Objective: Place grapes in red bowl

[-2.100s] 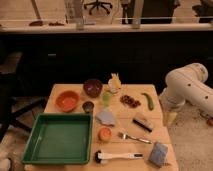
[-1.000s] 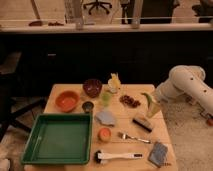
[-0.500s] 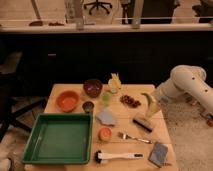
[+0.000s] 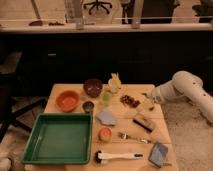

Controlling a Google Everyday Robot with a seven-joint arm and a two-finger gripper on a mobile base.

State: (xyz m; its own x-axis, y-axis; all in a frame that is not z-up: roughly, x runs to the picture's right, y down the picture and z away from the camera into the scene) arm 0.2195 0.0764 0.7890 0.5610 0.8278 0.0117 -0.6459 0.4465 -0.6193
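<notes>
Purple grapes (image 4: 130, 100) sit on the surface (image 4: 122, 113) just beside the pincer (image 4: 149, 102), which looks spread apart. Red bowl (image 4: 67, 101) is way past the grapes, well away from it.

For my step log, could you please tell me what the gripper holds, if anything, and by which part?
Nothing, as far as shows: the gripper hangs near the table's right edge; the grapes lie apart.
</notes>
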